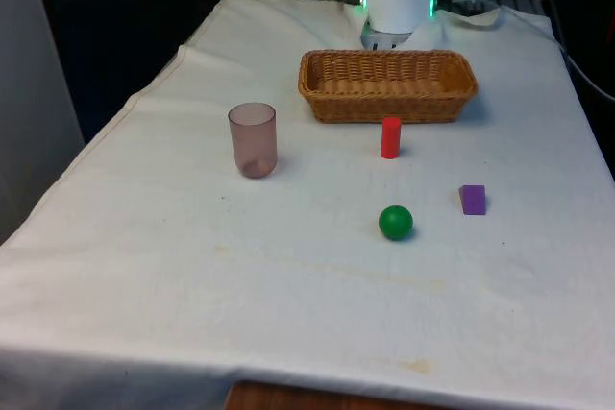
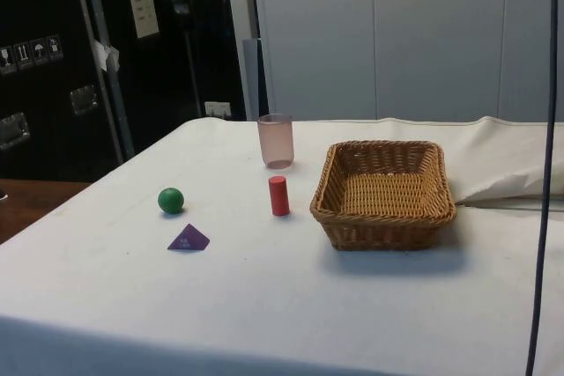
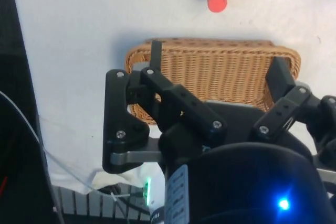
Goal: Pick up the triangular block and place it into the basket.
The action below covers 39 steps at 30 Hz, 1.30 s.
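Note:
The purple triangular block lies on the cloth at the front view's right, near the green ball; the side view has the purple triangular block towards the table's near edge. The wicker basket stands at the far middle of the table and holds nothing, as the side view of the basket confirms. In the wrist view my gripper hangs high above the basket, open, with nothing between its fingers. It is far from the block.
A red cylinder stands upright just in front of the basket. A green ball rests nearer the front. A translucent pink cup stands at the front view's left. The cloth falls away at the table's edges.

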### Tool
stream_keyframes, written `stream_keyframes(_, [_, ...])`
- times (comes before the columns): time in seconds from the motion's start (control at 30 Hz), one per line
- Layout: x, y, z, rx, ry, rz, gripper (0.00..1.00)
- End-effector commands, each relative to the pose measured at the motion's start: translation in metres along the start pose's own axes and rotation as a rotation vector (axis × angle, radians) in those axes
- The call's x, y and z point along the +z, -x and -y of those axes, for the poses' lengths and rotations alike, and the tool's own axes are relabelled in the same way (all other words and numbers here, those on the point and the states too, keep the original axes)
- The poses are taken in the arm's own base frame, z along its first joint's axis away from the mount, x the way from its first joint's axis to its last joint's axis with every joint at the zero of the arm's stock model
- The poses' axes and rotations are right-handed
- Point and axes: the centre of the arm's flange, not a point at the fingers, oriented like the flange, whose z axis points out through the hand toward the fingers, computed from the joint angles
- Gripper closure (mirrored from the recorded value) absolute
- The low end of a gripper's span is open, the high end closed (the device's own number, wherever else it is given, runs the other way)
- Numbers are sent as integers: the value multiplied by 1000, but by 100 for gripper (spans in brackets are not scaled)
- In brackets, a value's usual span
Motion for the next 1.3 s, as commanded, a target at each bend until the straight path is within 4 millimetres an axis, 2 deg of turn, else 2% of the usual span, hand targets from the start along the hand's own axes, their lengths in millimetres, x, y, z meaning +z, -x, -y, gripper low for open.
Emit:
stream_keyframes(0.0, [1,1,4,5,-1,-17,0])
stream_keyframes(0.23, [17,2,16,13,-5,-37,0])
stream_keyframes(0.27, [15,3,13,8,-5,-25,0])
stream_keyframes(0.47, [33,-1,32,20,-7,-55,0])
stream_keyframes(1.27, [71,-17,72,46,-31,-126,0])
